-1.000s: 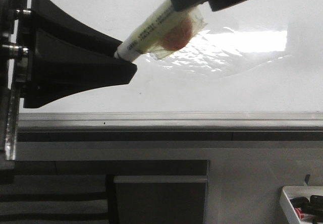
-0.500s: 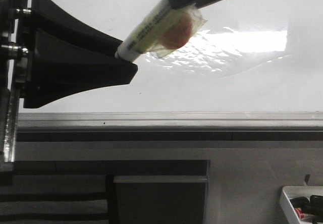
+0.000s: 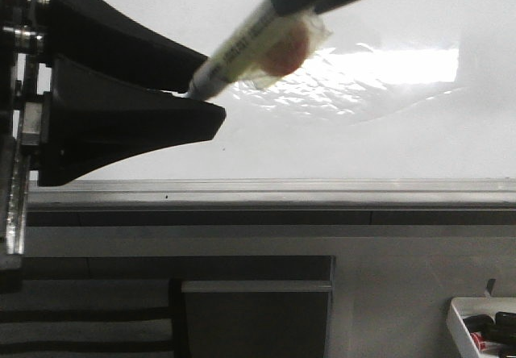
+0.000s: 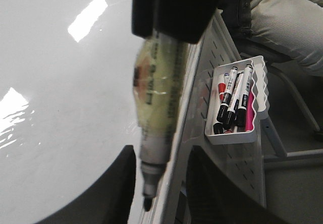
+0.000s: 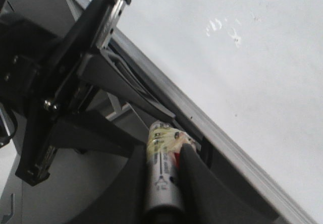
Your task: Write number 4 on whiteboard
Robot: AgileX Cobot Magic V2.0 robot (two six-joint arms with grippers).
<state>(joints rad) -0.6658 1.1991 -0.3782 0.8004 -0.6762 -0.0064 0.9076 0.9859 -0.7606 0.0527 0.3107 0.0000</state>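
Currently, on my console, one item in hand: a marker point(image 3: 242, 47), clamped between the right gripper point(image 5: 164, 183) fingers, tape-wrapped around its barrel with a reddish patch under the tape.

Left gripper point(image 3: 205, 88): jaws parted, nothing held; the marker's tip sits in the gap between its fingers.

Step, as I judge it: pen readied, writing not begun. The whiteboard point(image 3: 339, 144) lies behind both grippers, and no number 4 shows on it in any view.

Marker axis: long axis slants from my right gripper's grip down toward the left gripper's fingers; dark tip leads, uncapped in the left wrist view.

Next move, I judge: draw the tip clear of the left fingers, then bring it onto the board.

Also noted: tray of markers point(image 4: 237, 100), off the board's rail.
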